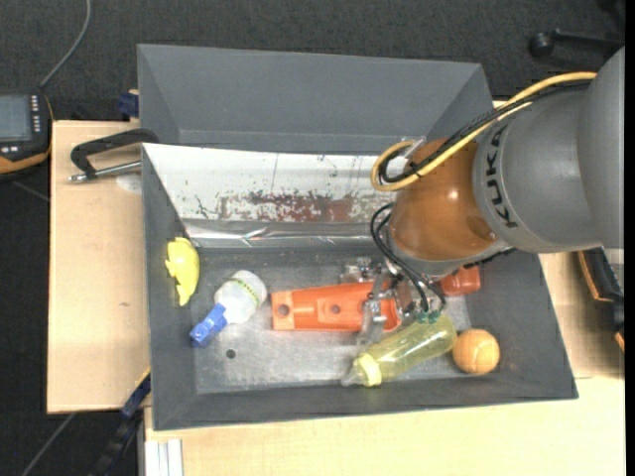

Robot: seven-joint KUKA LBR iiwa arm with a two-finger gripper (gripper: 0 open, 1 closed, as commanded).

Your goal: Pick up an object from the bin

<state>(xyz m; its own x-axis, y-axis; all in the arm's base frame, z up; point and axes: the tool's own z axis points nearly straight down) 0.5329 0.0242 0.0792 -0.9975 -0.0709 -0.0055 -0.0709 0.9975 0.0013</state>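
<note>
So the gripper (382, 307) was down on the bin (288, 370) floor, right of middle, sitting at the right end of a flat orange plastic piece (317, 308) with a round hole near its left end. Honestly couldn't tell if it was spread or pinched on anything, since the orange wrist cover (442, 211) and some cables (397, 266) crowded over it. Things were tight around there: a pale yellow-green squeeze bottle (407, 350) lay tilted just in front of the gripper, touching or nearly touching it, and an orange ball (476, 351) sat just beside the bottle's right end. A small red thing (464, 281) poked out from behind the arm. Way off to the left were a white bottle with a blue cap (230, 303) and a yellow lump (182, 269), well apart from the action.
</note>
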